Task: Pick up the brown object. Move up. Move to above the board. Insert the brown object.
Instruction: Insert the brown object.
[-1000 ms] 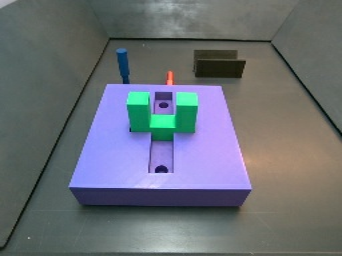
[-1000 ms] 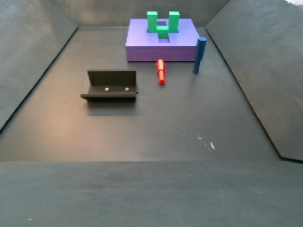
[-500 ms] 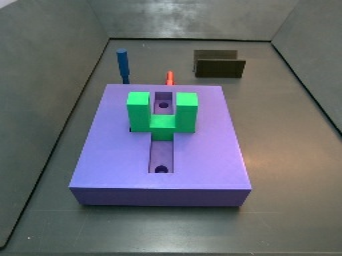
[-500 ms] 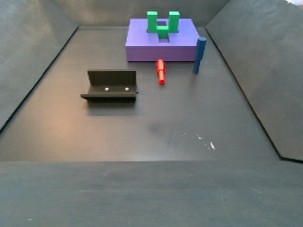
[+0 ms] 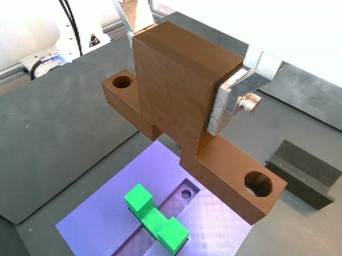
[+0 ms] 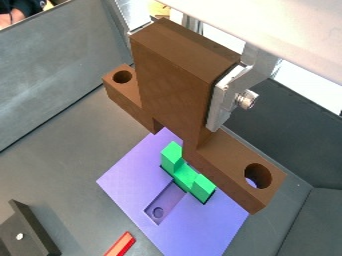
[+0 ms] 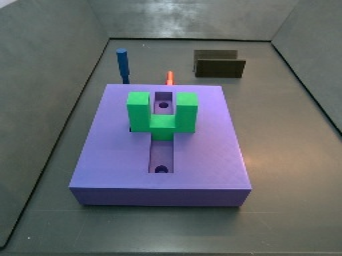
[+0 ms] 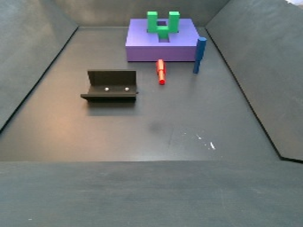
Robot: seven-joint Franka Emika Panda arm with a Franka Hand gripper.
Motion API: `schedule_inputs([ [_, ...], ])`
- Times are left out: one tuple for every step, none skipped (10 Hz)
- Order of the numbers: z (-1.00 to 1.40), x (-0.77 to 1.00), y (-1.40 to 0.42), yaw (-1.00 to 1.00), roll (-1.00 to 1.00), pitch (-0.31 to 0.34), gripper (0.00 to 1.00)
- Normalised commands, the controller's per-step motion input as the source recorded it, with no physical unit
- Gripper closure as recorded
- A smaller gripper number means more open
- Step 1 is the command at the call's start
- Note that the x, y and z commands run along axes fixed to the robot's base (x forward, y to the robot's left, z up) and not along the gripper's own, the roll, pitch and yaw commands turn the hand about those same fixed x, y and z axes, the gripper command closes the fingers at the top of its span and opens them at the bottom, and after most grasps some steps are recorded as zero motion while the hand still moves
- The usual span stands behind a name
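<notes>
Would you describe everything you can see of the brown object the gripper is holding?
The brown object shows only in both wrist views: a matte orange-brown piece, plastic-looking, with a tall flat body and a crossbar below whose two ends each carry a round hole. The gripper holds it upright; one silver finger presses its side face. It hangs in the air above the board, over the green U-shaped block, touching nothing else. Neither side view shows it.

A blue post (image 7: 123,66) stands up straight on the dark table (image 8: 178,133), close to a thin red peg (image 7: 170,76) — the peg lies flat (image 8: 161,72). The dark fixture (image 8: 110,86) sits close to the red peg too, out on the bare table. Gray walls (image 7: 187,20) go around it all.
</notes>
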Motion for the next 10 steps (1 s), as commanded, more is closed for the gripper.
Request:
schedule_inputs([
  [-0.05, 0.00, 0.00, -0.24, 0.00, -0.017, 1.00],
  [-0.07, 0.00, -0.10, -0.47, 0.04, -0.049, 1.00],
  [-0.08, 0.00, -0.11, -0.65, 0.09, -0.049, 1.00],
  [-0.07, -0.02, -0.09, -0.80, 0.13, -0.027, 1.00],
  [-0.05, 0.00, -0.03, -0.93, 0.16, -0.011, 1.00],
  [-0.06, 0.00, 0.00, -1.00, 0.14, 0.000, 1.00],
  [-0.04, 0.00, 0.00, -1.00, 0.09, -0.004, 1.00],
  [-0.05, 0.00, 0.00, -1.00, 0.08, -0.016, 1.00],
  [-0.05, 0.00, 0.00, -1.00, 0.08, -0.019, 1.00],
  [-0.05, 0.00, 0.00, -1.00, 0.07, -0.016, 1.00],
])
